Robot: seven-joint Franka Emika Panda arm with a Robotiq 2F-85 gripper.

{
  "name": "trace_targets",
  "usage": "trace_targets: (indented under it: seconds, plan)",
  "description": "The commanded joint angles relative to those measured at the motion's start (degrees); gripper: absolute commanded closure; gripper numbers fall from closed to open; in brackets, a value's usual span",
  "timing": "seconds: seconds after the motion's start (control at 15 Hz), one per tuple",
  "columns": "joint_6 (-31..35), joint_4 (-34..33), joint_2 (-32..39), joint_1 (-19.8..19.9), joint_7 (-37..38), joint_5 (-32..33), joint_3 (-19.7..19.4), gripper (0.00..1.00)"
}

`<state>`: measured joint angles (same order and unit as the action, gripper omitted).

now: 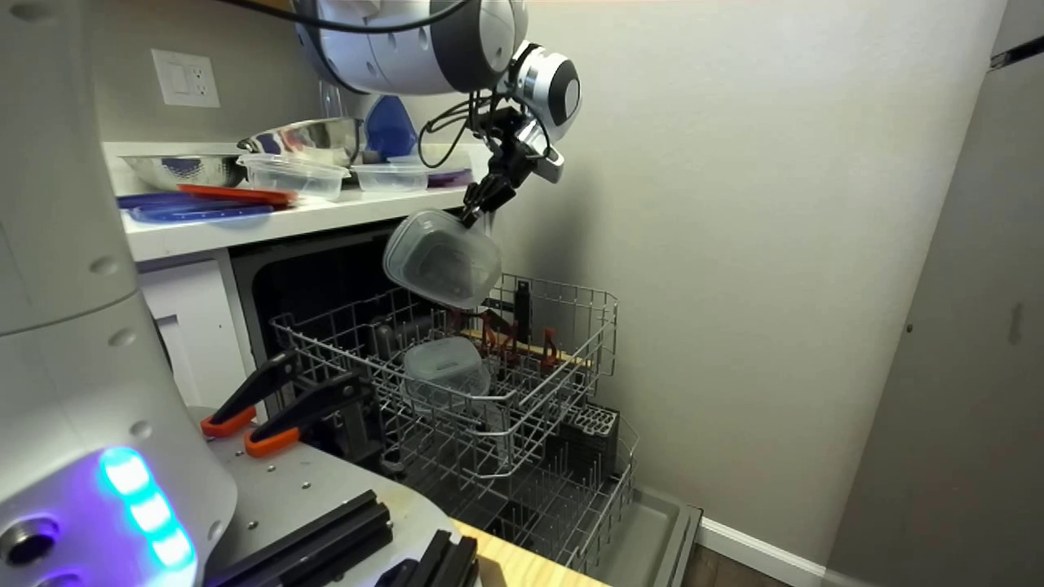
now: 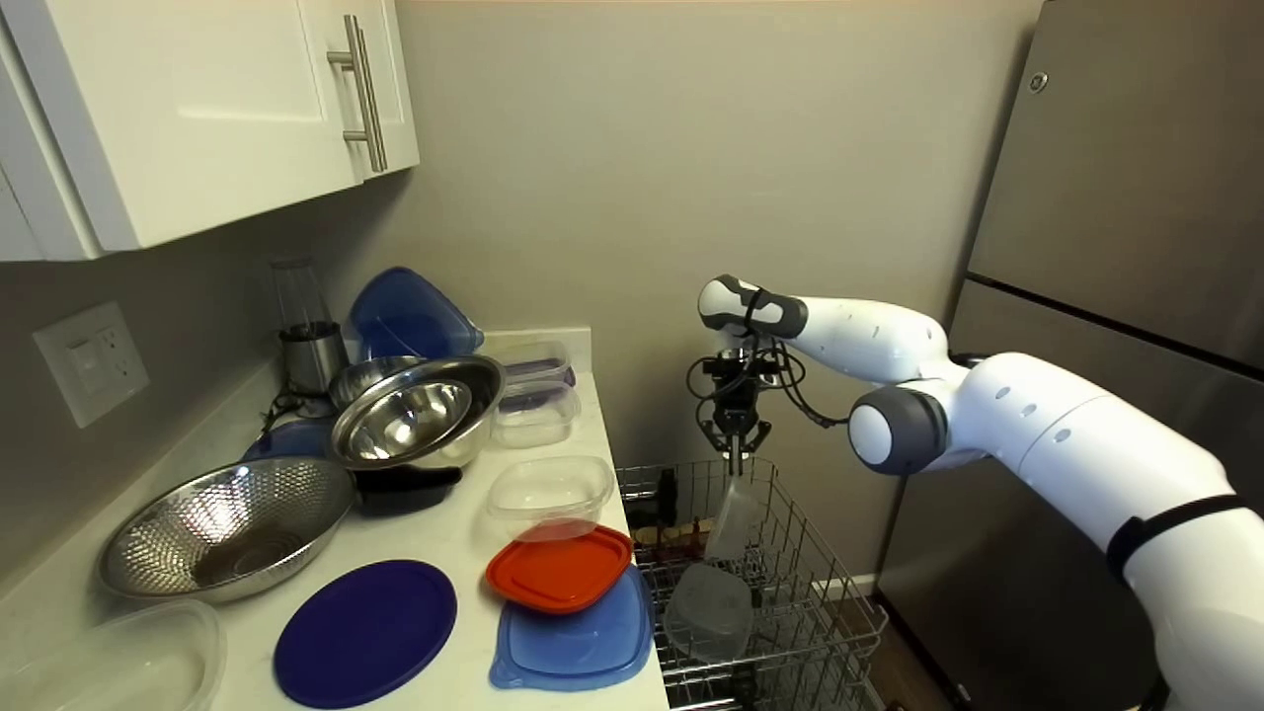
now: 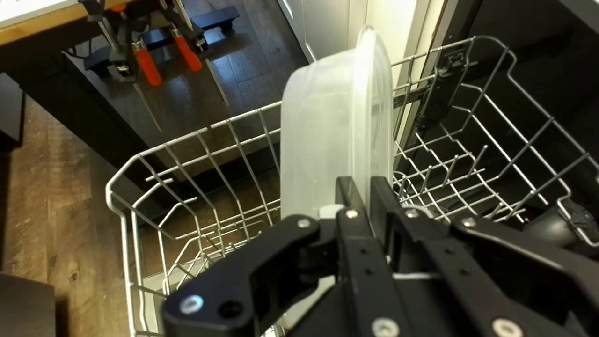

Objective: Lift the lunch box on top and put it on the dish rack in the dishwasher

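Gripper [image 3: 361,194] with narrow black jaws all but together, just a sliver of plastic between them. Pinched there, by its rim: the lunch box [image 1: 443,259]. Held in the air above the dish rack [image 3: 164,146] in both exterior views, tipped up on edge, seen side-on from the wrist. Thin, milky, see-through plastic with smooth walls, rounded corners and a flared lip. Inside the dish rack, below the held one, another tub [image 1: 446,367] of similar cloudy plastic. For the dish rack itself, bare grey wire bent into an open grid, with upright tines. At the inner end of the dish rack, the near-black hollow of the dishwasher [image 1: 326,277]. Under the dish rack, a lower rack [image 1: 605,522] of thin wire. Beside the dish rack and higher up, a smooth white counter [image 2: 425,533] with shiny steel bowls [image 2: 410,420], a dimpled metal bowl [image 2: 232,533], a round dark-blue lid [image 2: 365,632] and a red lid [image 2: 560,568] partly over a pale-blue lid [image 2: 583,647].
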<state>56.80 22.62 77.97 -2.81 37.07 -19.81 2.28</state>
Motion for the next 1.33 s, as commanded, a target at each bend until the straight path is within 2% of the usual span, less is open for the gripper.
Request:
trace_targets:
  seconds: [0.0, 0.4, 0.47, 0.53, 0.6, 0.67, 0.73, 0.8, 0.87, 0.93, 1.0, 1.07, 1.13, 1.27]
  plan:
    - [0.99, 2.24, 0.02, 2.14, 4.51, 0.09, -1.61, 0.98]
    - [1.23, 3.54, 1.43, 2.51, 12.72, 0.75, -5.81, 0.99]
    - [-0.66, -0.87, 4.16, 3.12, 15.39, 2.8, -4.0, 0.99]
    - [-1.04, -1.05, 4.49, 3.04, 16.74, 3.46, -4.1, 0.99]
    - [0.68, 3.68, 2.3, 2.2, 16.81, 2.58, -6.31, 0.99]
    - [0.33, 3.83, 2.59, 2.04, 17.6, 3.01, -6.47, 0.99]
    - [-2.31, -0.99, 5.54, 2.59, 19.35, 5.03, -4.64, 0.99]
    - [-3.09, -0.97, 5.94, 2.24, 20.06, 6.01, -4.96, 0.99]
    - [-1.97, 4.25, 3.5, 1.16, 19.37, 5.71, -7.11, 0.99]
    - [-2.44, 4.43, 4.1, 0.53, 19.47, 6.67, -7.47, 0.99]
    - [-5.07, -0.91, 7.48, 0.77, 20.41, 8.78, -6.0, 0.99]
    - [-6.0, -0.91, 8.19, 0.21, 20.11, 9.77, -6.07, 0.99]
    - [-4.76, 4.12, 5.96, -0.5, 19.38, 10.82, -5.9, 0.99]
    - [-5.66, 4.8, 6.88, -1.68, 18.9, 12.38, -5.89, 0.99]
